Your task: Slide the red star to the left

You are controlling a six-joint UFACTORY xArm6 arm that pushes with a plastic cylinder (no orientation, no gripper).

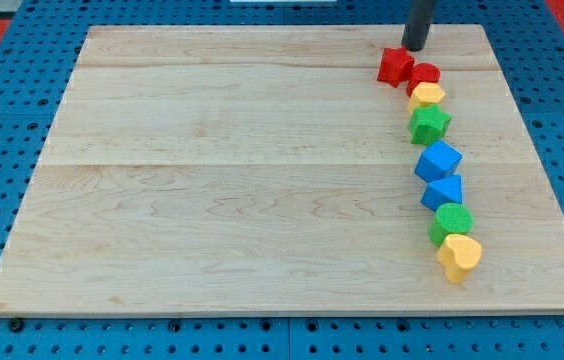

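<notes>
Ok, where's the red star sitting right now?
The red star sits near the view's top right of the board, heading the column of blocks, touching the red block, with my tip just above-right of it.

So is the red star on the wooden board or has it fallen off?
On. The red star lies flat on the wooden board near its top right edge, at the head of a line of blocks, with my tip just above it.

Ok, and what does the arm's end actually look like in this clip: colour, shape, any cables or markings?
Only the rod shows: a straight, dark grey-to-black cylinder entering from the view's top, smooth and plain, with no visible cables, labels or markings. My tip is a blunt, round end of the same dark colour, just above and to the right of the red star. The rest of the arm is out of frame.
</notes>
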